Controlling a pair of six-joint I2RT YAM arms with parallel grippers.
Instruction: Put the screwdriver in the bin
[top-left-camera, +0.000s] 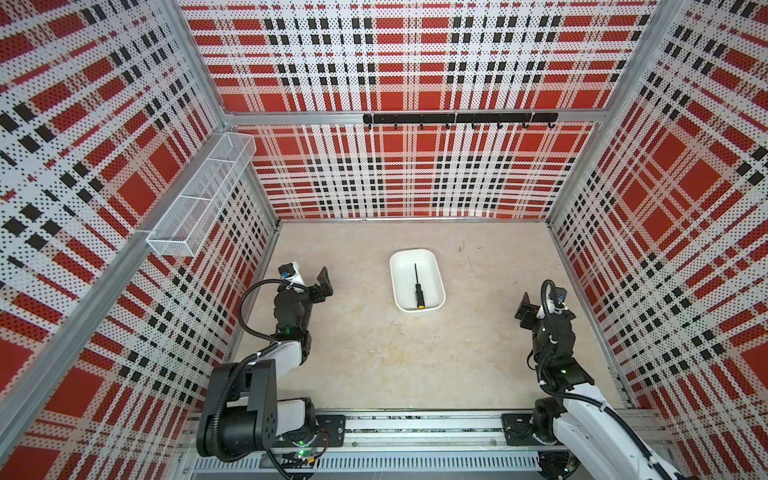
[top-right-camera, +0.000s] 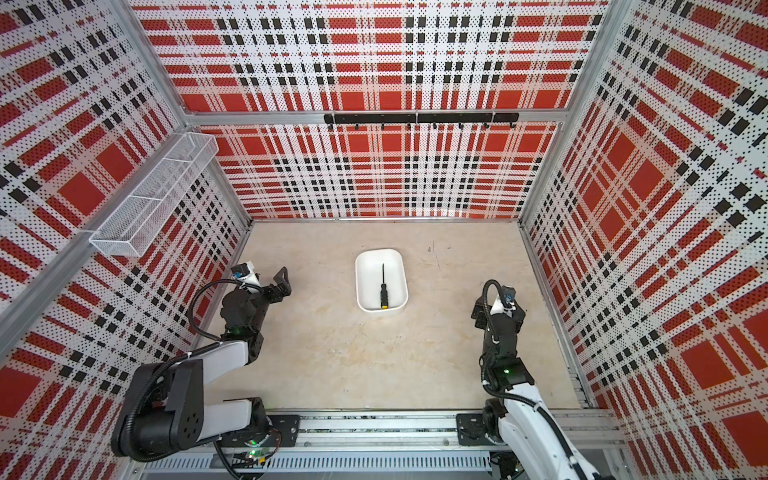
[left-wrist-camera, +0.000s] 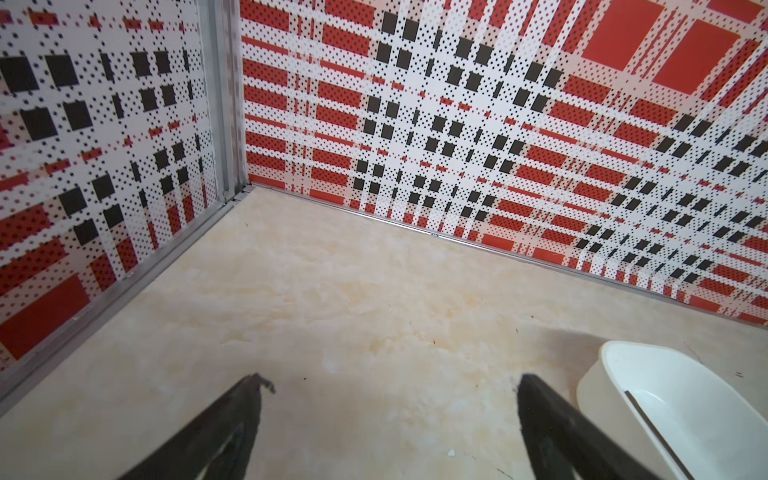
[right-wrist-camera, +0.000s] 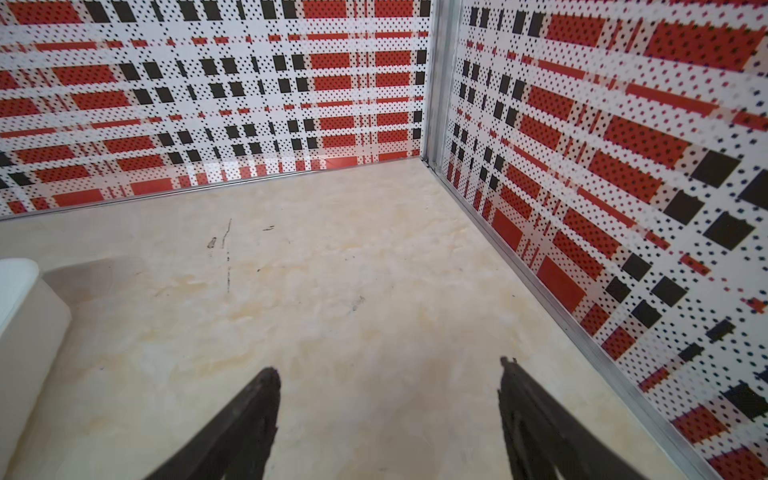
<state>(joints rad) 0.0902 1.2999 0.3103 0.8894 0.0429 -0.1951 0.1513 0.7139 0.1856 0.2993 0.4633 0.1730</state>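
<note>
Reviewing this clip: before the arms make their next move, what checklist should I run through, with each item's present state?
1. The slim black screwdriver with the yellow end cap lies wholly inside the white plastic rectangular bin: ok.
2. The bin sits flat on the beige tabletop: ok.
3. The left gripper is open and holds nothing: ok.
4. The right gripper is open and holds nothing: ok.
5. Both grippers are apart from the bin, one on each side of it: ok.
</note>
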